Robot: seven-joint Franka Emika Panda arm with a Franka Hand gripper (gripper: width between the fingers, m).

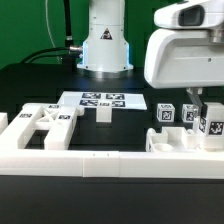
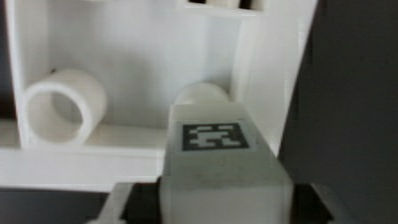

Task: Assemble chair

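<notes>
One tagged chair leg (image 1: 187,113) upright and two small tagged cubes at the exterior view's right, beyond the border rail (image 1: 90,160); gripper (image 1: 206,108) down on the leg (image 1: 210,127); frame part (image 1: 45,125) well apart, left. Wrist view: clamped on that leg (image 2: 217,150), fingers (image 2: 135,203) against its sides.

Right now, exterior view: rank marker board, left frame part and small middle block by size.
1. frame part, though nearer the camera
2. marker board
3. middle block, clearly smallest
</notes>
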